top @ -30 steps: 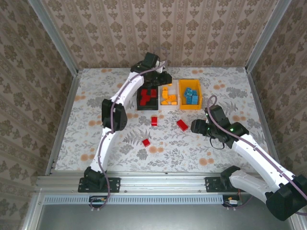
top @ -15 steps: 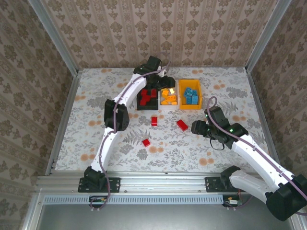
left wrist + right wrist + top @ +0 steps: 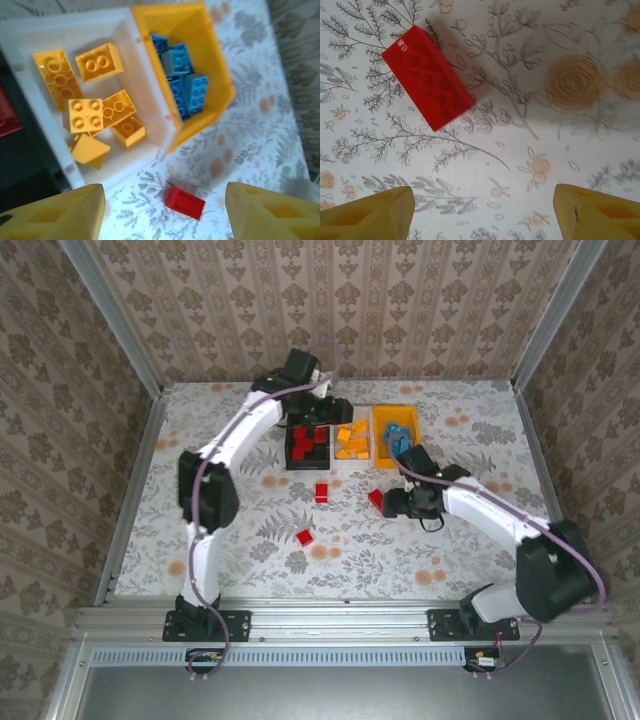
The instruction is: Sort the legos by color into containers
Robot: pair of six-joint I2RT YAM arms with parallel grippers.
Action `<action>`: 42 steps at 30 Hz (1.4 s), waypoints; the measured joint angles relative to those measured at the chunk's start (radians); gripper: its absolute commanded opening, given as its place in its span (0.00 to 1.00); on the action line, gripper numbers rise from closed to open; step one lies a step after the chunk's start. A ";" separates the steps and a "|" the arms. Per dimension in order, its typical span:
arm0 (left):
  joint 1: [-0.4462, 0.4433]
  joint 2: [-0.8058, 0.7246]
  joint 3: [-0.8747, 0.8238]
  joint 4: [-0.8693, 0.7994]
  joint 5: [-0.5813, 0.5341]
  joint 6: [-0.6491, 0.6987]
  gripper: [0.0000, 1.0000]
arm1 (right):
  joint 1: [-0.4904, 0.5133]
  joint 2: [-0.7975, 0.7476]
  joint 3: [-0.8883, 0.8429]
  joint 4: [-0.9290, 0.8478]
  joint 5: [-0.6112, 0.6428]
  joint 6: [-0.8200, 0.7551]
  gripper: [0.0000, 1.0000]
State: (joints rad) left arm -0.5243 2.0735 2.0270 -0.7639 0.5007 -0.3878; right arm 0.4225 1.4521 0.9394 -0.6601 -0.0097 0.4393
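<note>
Three containers stand in a row at the back: a black bin (image 3: 292, 452) with red legos, a white bin (image 3: 352, 462) with orange-yellow legos (image 3: 97, 61), and an orange-yellow bin (image 3: 397, 464) with blue legos (image 3: 186, 82). Three red legos lie loose on the table (image 3: 321, 492) (image 3: 305, 537) (image 3: 376, 498). My left gripper (image 3: 335, 412) hovers open over the white bin (image 3: 145, 32), nothing between its fingers (image 3: 55, 215). My right gripper (image 3: 388, 503) stands open just right of one red lego (image 3: 427, 77), apart from it.
The floral tablecloth (image 3: 230, 520) spreads wide on the left and front. Patterned walls and metal rails (image 3: 130, 490) close in the table on three sides. The left arm's long link (image 3: 245, 440) crosses above the table left of the bins.
My left gripper went from shut to open over the white bin and drew back leftward. The right arm swung left and forward to the red lego in front of the bins, its jaws widening.
</note>
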 measured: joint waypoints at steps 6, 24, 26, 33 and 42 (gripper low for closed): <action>0.182 -0.397 -0.438 0.126 0.003 0.011 0.67 | 0.027 0.239 0.156 0.006 -0.006 -0.068 0.75; 0.441 -0.926 -0.975 0.090 -0.008 0.095 0.71 | 0.082 0.475 0.335 -0.023 0.065 -0.126 0.34; 0.457 -0.937 -0.996 0.080 -0.008 0.106 0.71 | 0.089 0.475 0.336 -0.026 0.079 -0.125 0.30; 0.495 -0.941 -1.042 0.068 -0.005 0.133 0.71 | 0.122 0.458 0.362 -0.071 0.087 -0.114 0.30; 0.500 -0.947 -1.102 0.079 -0.008 0.169 0.72 | 0.159 0.471 0.797 -0.145 -0.001 -0.076 0.30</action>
State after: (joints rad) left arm -0.0246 1.1267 0.9253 -0.6849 0.4931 -0.2188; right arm 0.5816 1.9232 1.7367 -0.8051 -0.0105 0.3630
